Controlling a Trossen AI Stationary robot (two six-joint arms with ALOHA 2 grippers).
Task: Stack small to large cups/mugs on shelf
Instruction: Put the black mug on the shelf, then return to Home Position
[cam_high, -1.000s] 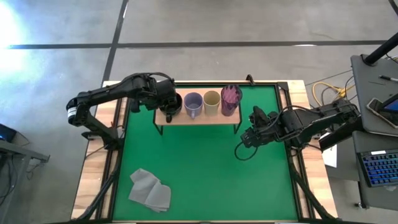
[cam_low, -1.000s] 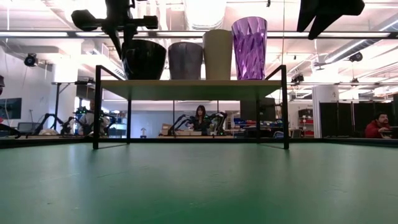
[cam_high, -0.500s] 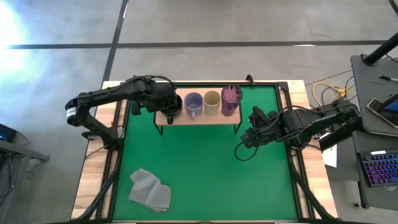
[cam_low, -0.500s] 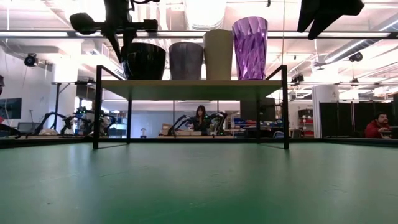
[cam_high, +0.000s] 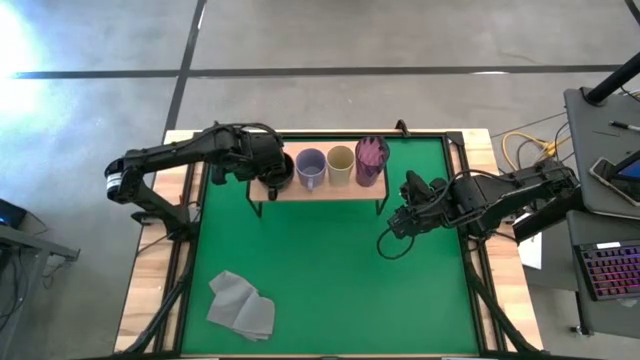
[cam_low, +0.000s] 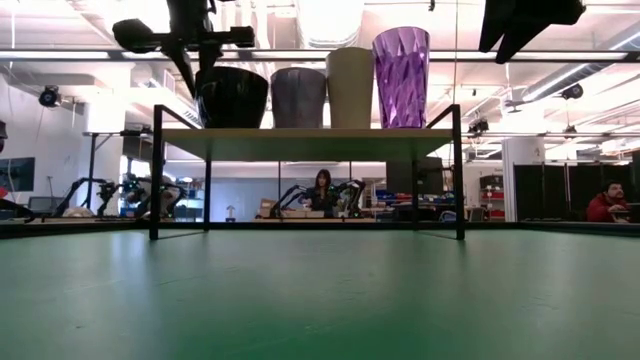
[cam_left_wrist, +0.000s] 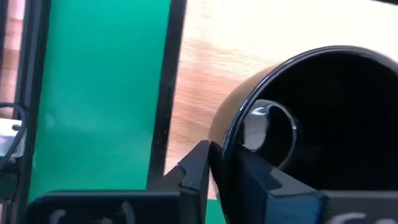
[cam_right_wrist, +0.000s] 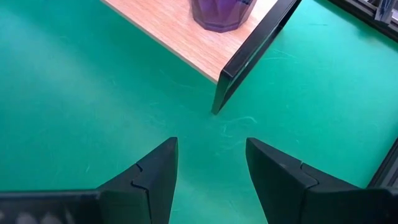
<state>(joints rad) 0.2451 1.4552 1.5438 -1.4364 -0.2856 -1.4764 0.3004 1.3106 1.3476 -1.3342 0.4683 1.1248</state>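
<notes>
The black mug (cam_high: 277, 169) is seen standing at the left end of the shelf (cam_high: 340, 190), its base on the light-wood board, and its rim is clamped between the fingers (cam_left_wrist: 199, 171) of the left gripper (cam_left_wrist: 222, 177), one finger outside the wall and one inside, as the left wrist view makes plain. Beside it in a row are ranged the lavender-grey mug (cam_high: 310, 167), the tan cup (cam_high: 341, 164) and the purple tumbler (cam_high: 371, 160), so that from the low view a line rising from short to tall is presented along the board. The placing of the last vessel is judged to be the step in hand, with the ordering all but complete. What is called for next, it is reckoned, is a release of the rim and a straight lift clear, with care taken that the mug is not dragged or tipped against its lavender neighbour, which stands just beside it. The right gripper (cam_right_wrist: 208, 165) is held idle above the green mat (cam_high: 320, 290) near the shelf's right leg, its fingers spread and nothing between them. A grey cloth (cam_high: 241, 306) is left lying well apart on the bench, near the front left.
</notes>
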